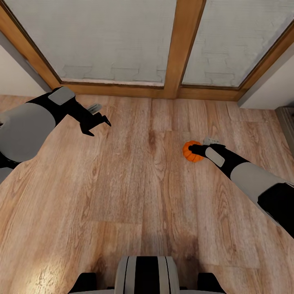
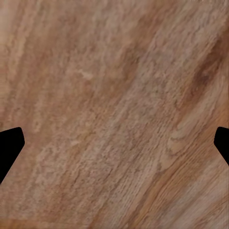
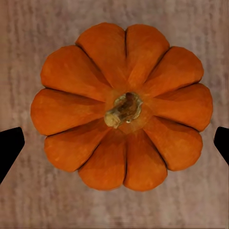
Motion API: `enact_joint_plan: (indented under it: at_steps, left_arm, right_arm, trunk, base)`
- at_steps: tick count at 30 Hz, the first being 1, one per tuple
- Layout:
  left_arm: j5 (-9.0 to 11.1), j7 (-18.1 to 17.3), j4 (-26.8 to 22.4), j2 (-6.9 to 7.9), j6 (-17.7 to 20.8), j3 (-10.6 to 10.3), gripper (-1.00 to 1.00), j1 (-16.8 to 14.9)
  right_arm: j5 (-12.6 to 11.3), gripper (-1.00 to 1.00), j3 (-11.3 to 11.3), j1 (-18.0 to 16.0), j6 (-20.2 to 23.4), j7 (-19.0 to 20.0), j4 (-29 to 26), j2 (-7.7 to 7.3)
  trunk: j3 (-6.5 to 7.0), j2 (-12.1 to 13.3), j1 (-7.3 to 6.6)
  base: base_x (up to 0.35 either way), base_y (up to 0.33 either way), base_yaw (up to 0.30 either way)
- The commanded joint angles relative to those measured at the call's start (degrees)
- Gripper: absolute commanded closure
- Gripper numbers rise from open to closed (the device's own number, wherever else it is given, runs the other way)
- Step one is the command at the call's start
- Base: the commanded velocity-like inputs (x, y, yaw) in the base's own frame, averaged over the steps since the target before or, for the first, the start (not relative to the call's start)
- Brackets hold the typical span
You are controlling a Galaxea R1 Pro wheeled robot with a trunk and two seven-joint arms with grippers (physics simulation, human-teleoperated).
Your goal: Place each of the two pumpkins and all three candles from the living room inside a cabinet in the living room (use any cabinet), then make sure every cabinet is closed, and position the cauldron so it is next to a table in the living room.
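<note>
A small orange pumpkin (image 1: 192,151) sits on the wooden floor (image 1: 134,183) in front of a tall window with a wooden frame (image 1: 179,49), at the right of the head view. The right tool (image 1: 199,149) hangs directly above it, touching or nearly touching its top in that view; from the right wrist camera the pumpkin (image 3: 121,106) lies stem-up between the two widely spread fingertips (image 3: 9,148), not gripped. The left tool (image 1: 97,123) is held well apart over bare floorboards (image 2: 114,105), its fingertips (image 2: 9,148) likewise spread wide and holding nothing.
</note>
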Motion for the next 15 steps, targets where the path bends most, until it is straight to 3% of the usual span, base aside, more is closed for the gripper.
enact_joint_plan:
  at_steps: [1,4,15]
  left_arm:
    - [0.18,0.59,-0.07,-0.02,0.15,0.46,-1.00,-0.01]
    - [0.16,0.59,-0.07,-0.05,0.15,0.46,-1.00,-0.01]
    - [0.14,0.60,-0.07,0.01,0.15,0.45,-1.00,-0.01]
  right_arm:
    - [-0.47,-1.00,0.40,0.00,0.18,-0.45,-0.19,-0.07]
    - [-0.46,-1.00,0.40,0.06,0.18,-0.45,-0.18,-0.07]
    - [-0.44,-1.00,0.40,0.20,0.18,-0.45,-0.12,-0.07]
  trunk:
    - [-0.25,-0.03,0.02]
    - [-0.92,-0.07,0.09]
    - [-0.92,-0.07,0.09]
  base:
    - [0.000,0.000,0.000]
    - [0.000,0.000,0.000]
    - [0.000,0.000,0.000]
